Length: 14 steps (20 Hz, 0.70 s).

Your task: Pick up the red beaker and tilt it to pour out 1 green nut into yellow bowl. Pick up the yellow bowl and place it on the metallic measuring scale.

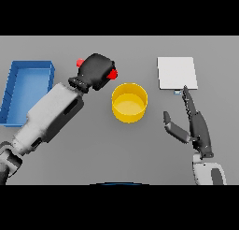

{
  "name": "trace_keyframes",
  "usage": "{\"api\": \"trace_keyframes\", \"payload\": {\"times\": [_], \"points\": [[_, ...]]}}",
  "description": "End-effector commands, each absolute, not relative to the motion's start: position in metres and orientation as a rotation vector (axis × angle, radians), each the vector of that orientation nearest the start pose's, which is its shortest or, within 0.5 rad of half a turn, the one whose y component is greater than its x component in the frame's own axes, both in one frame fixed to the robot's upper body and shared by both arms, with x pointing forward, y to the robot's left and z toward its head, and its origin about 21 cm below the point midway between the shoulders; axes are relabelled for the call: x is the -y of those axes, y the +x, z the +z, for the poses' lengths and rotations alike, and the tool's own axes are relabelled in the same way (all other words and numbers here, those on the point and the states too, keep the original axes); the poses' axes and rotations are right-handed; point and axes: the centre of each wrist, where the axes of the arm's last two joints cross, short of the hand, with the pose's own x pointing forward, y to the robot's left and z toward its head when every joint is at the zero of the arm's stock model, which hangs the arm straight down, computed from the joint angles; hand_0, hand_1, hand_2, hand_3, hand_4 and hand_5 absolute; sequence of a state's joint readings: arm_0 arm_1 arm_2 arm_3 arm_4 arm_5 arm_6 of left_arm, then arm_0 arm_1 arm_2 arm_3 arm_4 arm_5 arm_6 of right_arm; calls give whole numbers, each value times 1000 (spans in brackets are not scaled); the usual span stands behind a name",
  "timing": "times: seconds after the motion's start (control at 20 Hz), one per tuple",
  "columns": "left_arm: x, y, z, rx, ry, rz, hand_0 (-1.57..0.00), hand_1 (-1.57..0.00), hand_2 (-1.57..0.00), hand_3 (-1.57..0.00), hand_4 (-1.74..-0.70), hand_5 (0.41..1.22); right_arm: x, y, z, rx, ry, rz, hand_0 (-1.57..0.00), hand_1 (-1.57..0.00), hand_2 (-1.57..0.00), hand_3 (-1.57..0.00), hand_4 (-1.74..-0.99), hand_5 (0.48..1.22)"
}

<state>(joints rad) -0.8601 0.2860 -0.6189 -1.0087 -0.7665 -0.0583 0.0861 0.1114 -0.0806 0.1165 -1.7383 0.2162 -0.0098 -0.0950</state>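
Grey table (pixel 93 145) carries a yellow bowl (pixel 129 103); beside it the left hand (pixel 96 71) grips the red beaker (pixel 112 74), while the right hand (pixel 196 124) rests open-fingered near the scale (pixel 176 73).

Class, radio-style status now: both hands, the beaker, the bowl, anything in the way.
Left hand shut on red beaker, beside yellow bowl. Right hand open, idle below scale. No nut visible in bowl. Blue bin far left, not in the way.
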Motion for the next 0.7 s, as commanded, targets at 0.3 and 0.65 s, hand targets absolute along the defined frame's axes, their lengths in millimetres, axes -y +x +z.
{"api": "trace_keyframes", "payload": {"times": [0.3, 0.65], "points": [[-72, 398, 108, 1328, 897, -2087, -1571, -1571, -1571, -1571, -1684, 1215, 222, 219, 14, 1726, -167, 247, 1, 1, 1, 1, -1225, 663], [-49, 401, 114, 1121, 1075, -2387, -1571, -1571, -1571, -1571, -1728, 1220, 221, 217, 12, 1732, -193, 261, 1, 1, 1, 1, -1191, 649]]}}
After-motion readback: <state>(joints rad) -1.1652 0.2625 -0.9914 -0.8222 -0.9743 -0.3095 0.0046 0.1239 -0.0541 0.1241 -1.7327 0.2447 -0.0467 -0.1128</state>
